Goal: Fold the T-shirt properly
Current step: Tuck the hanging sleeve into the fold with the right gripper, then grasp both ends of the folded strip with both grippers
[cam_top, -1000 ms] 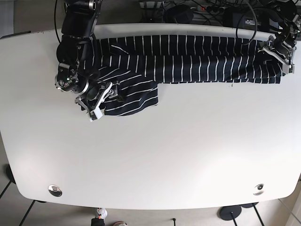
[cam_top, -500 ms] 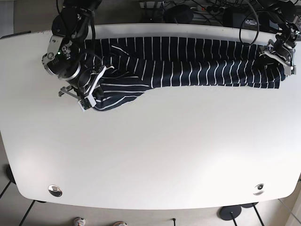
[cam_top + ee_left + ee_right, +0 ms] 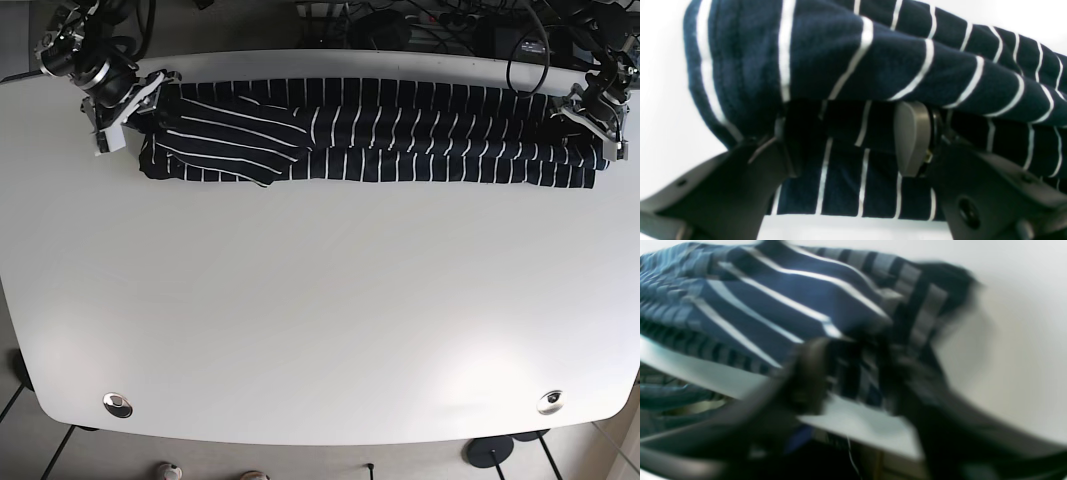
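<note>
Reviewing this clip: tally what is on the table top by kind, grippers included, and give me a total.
Striped T-shirt: 1, stretched along the far edge of the table
Grippers: 2, the left gripper and the right gripper, one at each end of the shirt
Round metal fittings in the table's near corners: 2
Total: 5

Left gripper (image 3: 853, 143): matte black finger housings with round screw recesses, one grey rounded pad (image 3: 912, 138) with a brass-coloured fastener behind it. Right gripper (image 3: 125, 105), upper left of base view: black-and-silver body, white fingertip pieces. Black cables trail behind both arms.
</note>
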Robot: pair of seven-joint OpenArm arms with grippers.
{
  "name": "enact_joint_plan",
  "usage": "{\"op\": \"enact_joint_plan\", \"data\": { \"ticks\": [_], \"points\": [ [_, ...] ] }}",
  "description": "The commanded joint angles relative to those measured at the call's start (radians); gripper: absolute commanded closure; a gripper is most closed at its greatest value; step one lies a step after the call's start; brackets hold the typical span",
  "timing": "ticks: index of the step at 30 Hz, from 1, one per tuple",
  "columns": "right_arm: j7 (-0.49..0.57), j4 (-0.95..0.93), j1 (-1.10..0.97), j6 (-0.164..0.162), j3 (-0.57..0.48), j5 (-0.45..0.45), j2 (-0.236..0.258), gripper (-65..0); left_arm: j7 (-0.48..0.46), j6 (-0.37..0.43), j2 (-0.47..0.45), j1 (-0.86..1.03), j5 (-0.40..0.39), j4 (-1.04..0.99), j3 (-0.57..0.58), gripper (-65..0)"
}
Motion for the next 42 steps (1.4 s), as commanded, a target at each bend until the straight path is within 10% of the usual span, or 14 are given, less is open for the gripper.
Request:
{"op": "enact_joint_plan", "data": {
  "ticks": [1,4,15,23,33,42],
  "points": [
    [0.019,0.017,-0.001,0.002,0.039,0.021,0.010,-42.5,0.038,0.014,-0.010,0.006,0.039,0.042,-0.004,-36.5],
    [0.019,0.017,0.019,0.002,0.082,0.026,0.029,-54.2,0.038,0.014,0.005,0.007,0.037,0.178,-0.009,-36.5],
    [0.017,0.015,0.198,0.002,-0.165,-0.003,0.030,-53.3,0.040,0.014,0.082,0.012,0.048,0.382,0.019,-36.5],
    [0.149,-0.126,0.108,0.002,-0.274,-0.272,-0.017,-7.6,0.032,0.014,0.056,0.010,0.045,0.143,0.011,-36.5],
    [0.542,-0.625,0.302,0.002,-0.286,-0.479,0.109,-10.3,-0.048,0.014,0.048,-0.069,0.048,-0.030,0.057,-36.5],
    [0.560,-0.727,0.454,0.002,-0.286,-0.510,0.147,-9.7,-0.048,0.014,0.048,-0.189,0.040,-0.081,0.096,-36.5]
  ]
}}
